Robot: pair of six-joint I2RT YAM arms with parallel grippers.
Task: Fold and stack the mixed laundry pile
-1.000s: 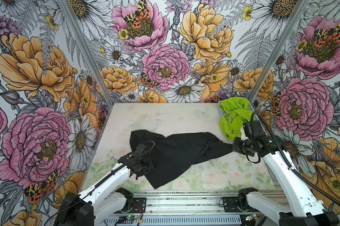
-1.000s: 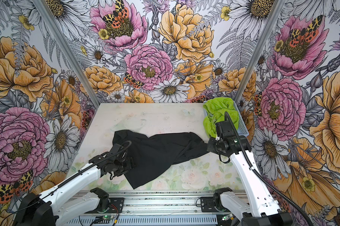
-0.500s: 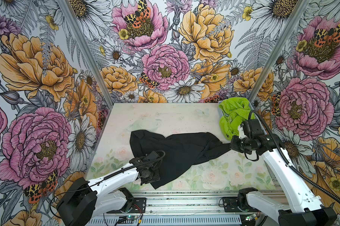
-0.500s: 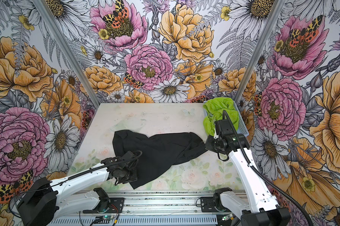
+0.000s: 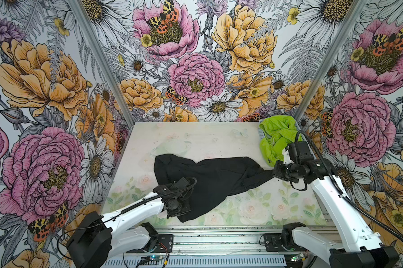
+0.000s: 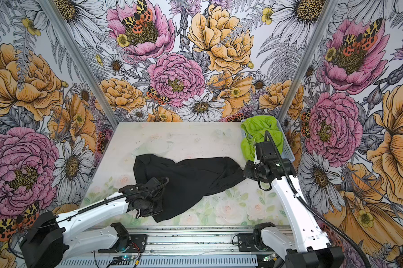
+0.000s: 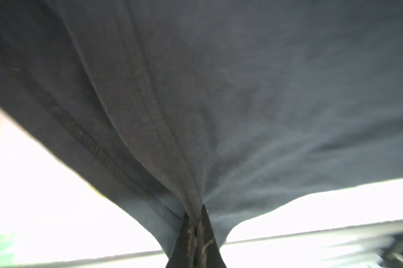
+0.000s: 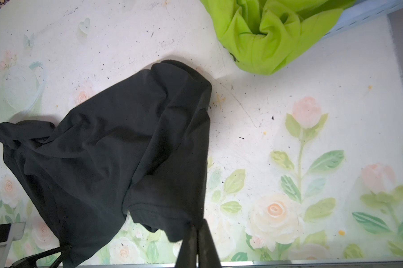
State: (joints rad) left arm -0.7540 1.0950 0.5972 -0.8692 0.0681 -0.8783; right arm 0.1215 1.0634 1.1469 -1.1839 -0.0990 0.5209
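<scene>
We see 2 garments, both placed here by the light-blue basket [image 5: 261, 133] in the table's [image 5: 195, 139] far corner. The lime-green shorts [image 5: 275, 139] sit bunched in the basket and spill over its rim onto the table. The black T-shirt [image 5: 209, 176] lies crumpled on the table just beside the basket, stretching away from it in a long diagonal.

The right gripper [image 5: 273, 171] is at the shirt end nearest the basket. In the right wrist view its 2 fingers [image 8: 191, 241] are pressed together on a bunched fold of black cloth [image 8: 103, 150], with the shorts [image 8: 270, 39] well beyond them. The cloth runs taut from that pinch in both top views.

The left gripper [image 5: 179, 210] is at the shirt corner farthest from the basket. In the left wrist view its tips [image 7: 198, 215] are clamped on a gathered pleat of the shirt [image 7: 219, 92] close to the stitched hem (the fabric fans out from the pinch and fills most of that view).

1 second ago the left gripper was a little higher up the shirt's side edge. It has since slid down to this far corner and its jaws have come together on the cloth. The right gripper kept its pinch and barely moved. The shorts lie as they did.
</scene>
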